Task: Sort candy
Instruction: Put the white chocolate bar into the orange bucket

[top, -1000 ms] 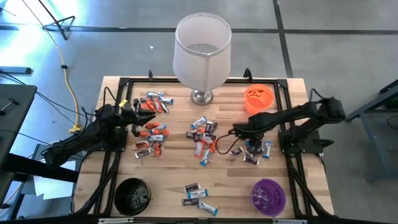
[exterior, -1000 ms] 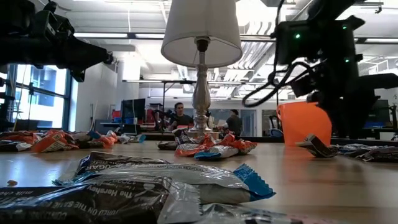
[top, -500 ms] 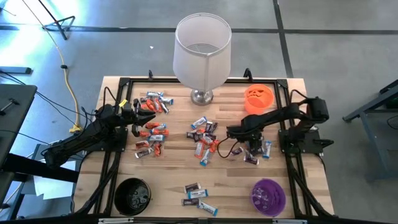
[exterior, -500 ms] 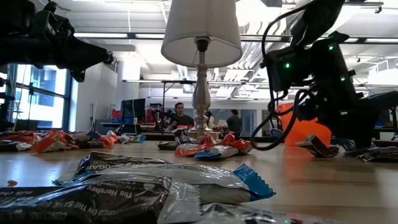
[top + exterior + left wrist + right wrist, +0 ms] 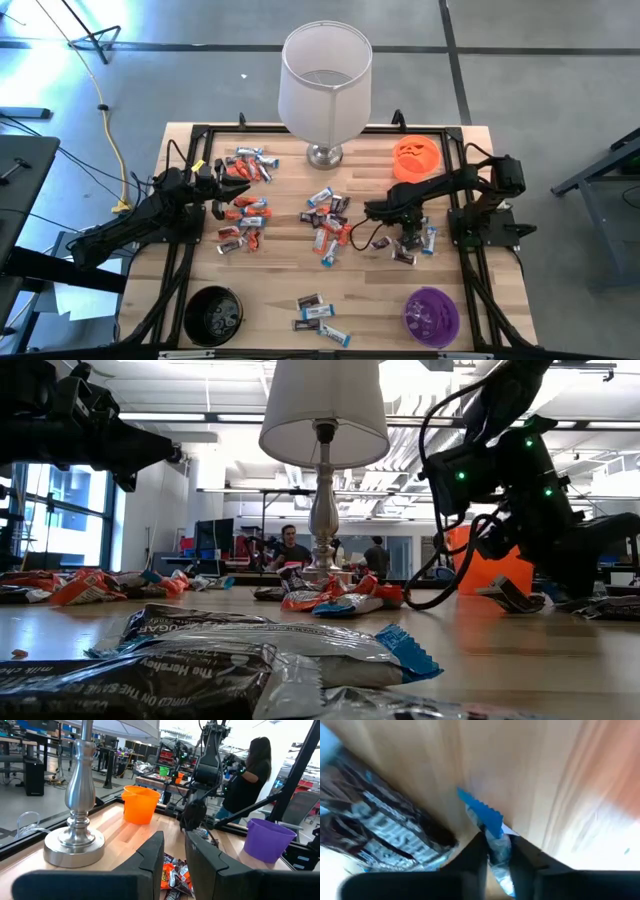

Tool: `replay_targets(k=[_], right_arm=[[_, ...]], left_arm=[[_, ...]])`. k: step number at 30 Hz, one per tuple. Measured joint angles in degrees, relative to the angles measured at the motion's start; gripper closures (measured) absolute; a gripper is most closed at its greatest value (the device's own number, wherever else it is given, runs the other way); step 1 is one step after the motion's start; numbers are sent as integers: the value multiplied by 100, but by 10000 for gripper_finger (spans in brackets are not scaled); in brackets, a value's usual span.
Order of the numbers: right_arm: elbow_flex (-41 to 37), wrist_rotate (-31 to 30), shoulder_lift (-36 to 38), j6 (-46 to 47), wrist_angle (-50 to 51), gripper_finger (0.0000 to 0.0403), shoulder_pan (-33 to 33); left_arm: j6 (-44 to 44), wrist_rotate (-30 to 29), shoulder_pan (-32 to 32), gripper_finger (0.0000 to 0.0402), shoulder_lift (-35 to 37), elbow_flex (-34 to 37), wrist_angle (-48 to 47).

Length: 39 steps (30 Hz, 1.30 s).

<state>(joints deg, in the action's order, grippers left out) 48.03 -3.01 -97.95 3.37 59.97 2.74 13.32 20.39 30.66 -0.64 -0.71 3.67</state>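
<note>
Candy lies in loose clusters on the wooden table: at the left (image 5: 245, 210), in the middle (image 5: 330, 225), at the right (image 5: 412, 245) and near the front edge (image 5: 315, 315). My right gripper (image 5: 496, 851) points steeply down at the right cluster's left side (image 5: 383, 238), shut on a blue-white candy (image 5: 492, 832). A dark brown bar (image 5: 395, 835) lies beside it. My left gripper (image 5: 174, 865) hovers level over the left cluster (image 5: 215, 190), its fingers a little apart with nothing between them. My right gripper pinches the blue-white candy between its two fingers, on the wrapper's narrow part (image 5: 496, 845) just behind its blue serrated end (image 5: 480, 812). The fingers come from above, slanting steeply down. The blue end sticks out past the fingertips over the wood; whether it is lifted I cannot tell.
A table lamp (image 5: 325, 85) stands at the far middle. An orange pumpkin bowl (image 5: 417, 158) sits far right, a purple bowl (image 5: 431, 315) near right, a black bowl (image 5: 213, 313) near left. Bare wood shows between the clusters. People stand in the room behind.
My right gripper has sunk toward the table at the right cluster, shifted slightly toward the table's right and tipped more steeply downward, its arm folding in.
</note>
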Motion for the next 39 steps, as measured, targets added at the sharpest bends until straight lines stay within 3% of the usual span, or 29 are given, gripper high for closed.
replay_targets(k=[2, 7, 13, 23, 28, 35, 39], right_arm=[[0, 2, 1, 101, 65, 388, 0], [-15, 20, -11, 372, 275, 374, -17], [-21, 48, 103, 558, 648, 396, -22], [458, -239, 1171, 1227, 1436, 397, -24], [1102, -1156, 1776, 1595, 1680, 396, 7], [1985, -3088, 2194, 2389, 2269, 395, 341], [2127, -3494, 2272, 2489, 2196, 395, 820]], left_arm=[[0, 1, 0, 337, 1, 1, 0], [0, 1, 2, 337, 0, 0, -1], [0, 1, 0, 337, 0, 0, -1], [0, 1, 0, 337, 1, 0, 0], [2, 1, 0, 337, 2, 0, -1], [0, 1, 0, 337, 1, 0, 0], [0, 1, 0, 337, 2, 0, 1]])
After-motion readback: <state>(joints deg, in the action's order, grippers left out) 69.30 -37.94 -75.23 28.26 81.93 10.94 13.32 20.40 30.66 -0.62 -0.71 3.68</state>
